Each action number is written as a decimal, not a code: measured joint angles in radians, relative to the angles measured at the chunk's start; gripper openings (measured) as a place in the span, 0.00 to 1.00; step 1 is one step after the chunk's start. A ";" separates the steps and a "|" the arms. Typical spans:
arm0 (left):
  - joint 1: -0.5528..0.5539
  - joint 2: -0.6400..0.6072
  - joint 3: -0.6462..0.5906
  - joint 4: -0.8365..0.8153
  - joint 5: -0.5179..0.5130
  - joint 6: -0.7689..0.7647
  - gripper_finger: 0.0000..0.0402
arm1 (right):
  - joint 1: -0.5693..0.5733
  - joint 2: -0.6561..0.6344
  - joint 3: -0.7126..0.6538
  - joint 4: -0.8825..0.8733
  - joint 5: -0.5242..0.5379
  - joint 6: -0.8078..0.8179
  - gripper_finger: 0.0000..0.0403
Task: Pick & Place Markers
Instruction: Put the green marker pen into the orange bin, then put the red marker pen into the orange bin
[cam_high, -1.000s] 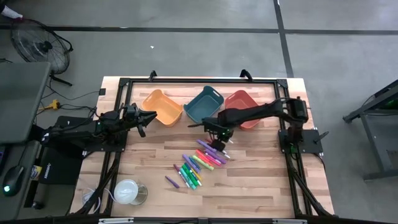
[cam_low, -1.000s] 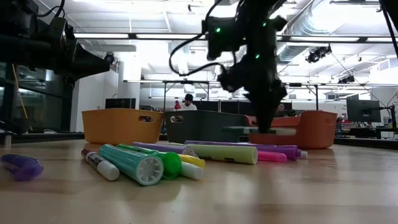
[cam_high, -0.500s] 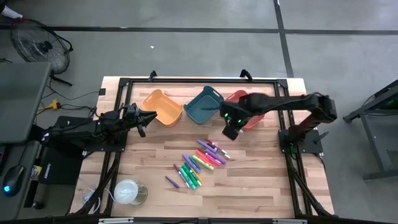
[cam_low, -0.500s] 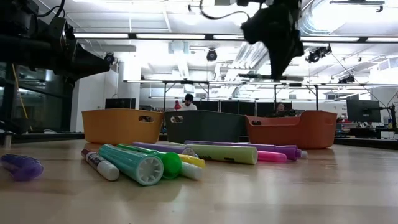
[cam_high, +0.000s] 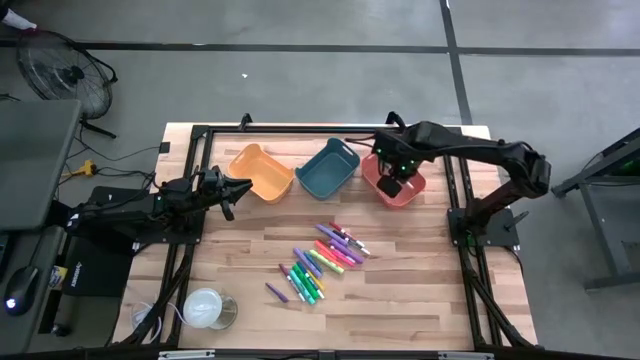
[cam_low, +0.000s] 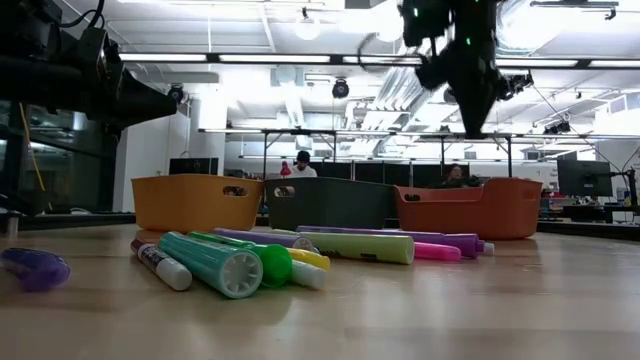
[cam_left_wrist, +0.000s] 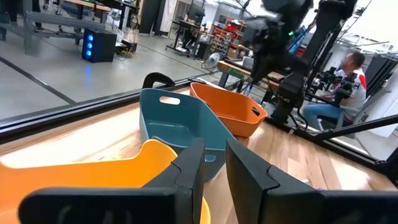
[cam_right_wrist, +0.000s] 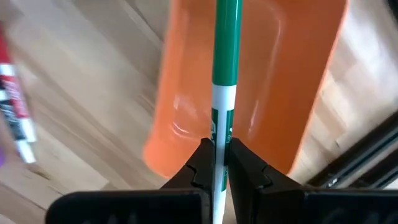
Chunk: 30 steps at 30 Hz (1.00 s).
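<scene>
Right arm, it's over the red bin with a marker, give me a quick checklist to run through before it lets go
1. Marker gripped: ok. The right tool is shut on the green-capped marker, which sticks out straight between its fingers.
2. Tool over target: ok. In the high view the right tool hangs above the red bin.
3. Bin free to receive: ok. The wrist view shows bare bin floor under the marker.
4. Drop height: cannot tell exactly; the low view shows the tool well above the bin's rim.
5. Left arm clear: ok. The left tool waits beside the orange bin, away from the drop.
6. Markers left: not ok. A cluster of markers lies mid-table.
</scene>
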 joint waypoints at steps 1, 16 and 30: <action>0.000 0.000 0.000 0.000 0.000 0.000 0.15 | -0.015 0.000 -0.022 0.009 -0.011 -0.009 0.04; 0.000 0.000 0.000 0.000 0.000 0.000 0.15 | -0.128 0.000 -0.247 0.226 -0.085 0.049 0.04; 0.000 0.000 0.000 0.000 -0.001 0.000 0.15 | -0.160 0.000 -0.265 0.302 -0.047 0.089 0.22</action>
